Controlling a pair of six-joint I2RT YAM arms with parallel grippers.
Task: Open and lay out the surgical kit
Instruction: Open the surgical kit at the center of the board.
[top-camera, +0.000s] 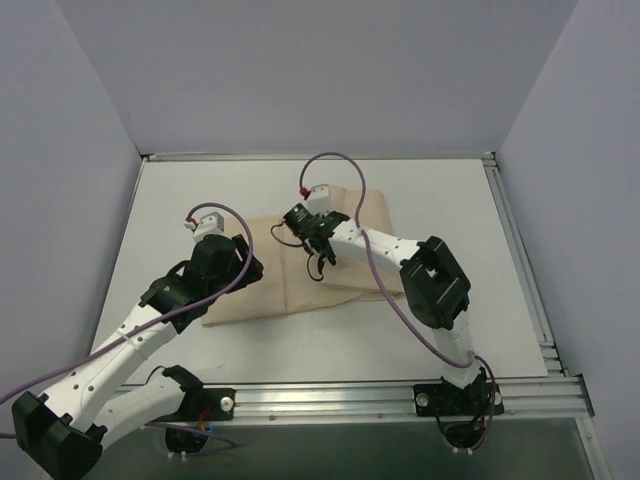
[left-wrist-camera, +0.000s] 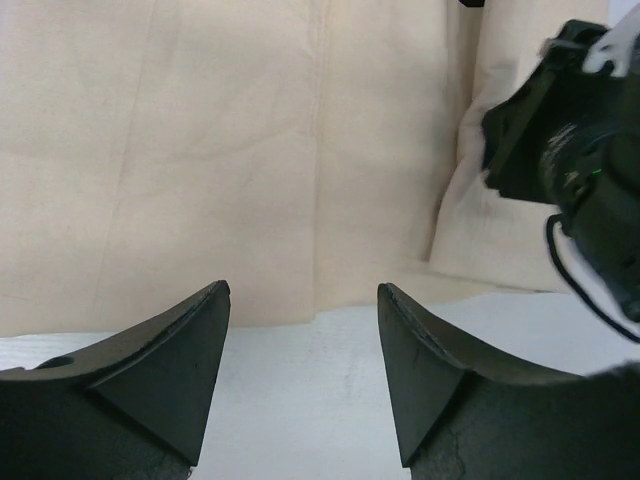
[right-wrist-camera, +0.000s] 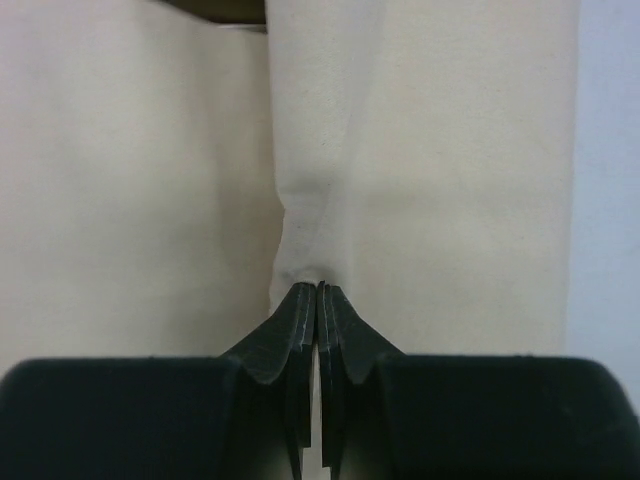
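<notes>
1. The cloth sits mid-table. Bare table shows on all sides of it, widest on your right and narrower along the far wall and on your left.
2. A band of bare table separates the cloth's near edge from the rail where the arms are bolted.
3. In the top view the cloth is wider across the table than deep. Its long axis runs left to right, skewed so that the right end lies farther back.
4. The cloth is plain beige and matte, folded over itself in layers. In the left wrist view a straight crease runs away from the camera, and the edge of an overlying flap lies to its right.
5. Your right gripper is over the middle of the cloth with its fingers pressed together on a raised ridge of fabric. The ridge runs straight away from the fingertips and puckers where they pinch it.
6. Your left gripper is spread wide and holds nothing. Its fingertips are over the left part of the cloth, just inside its near edge, pointing at the cloth.
7. The two grippers are near each other. The right one shows at the right edge of the left wrist view.
</notes>
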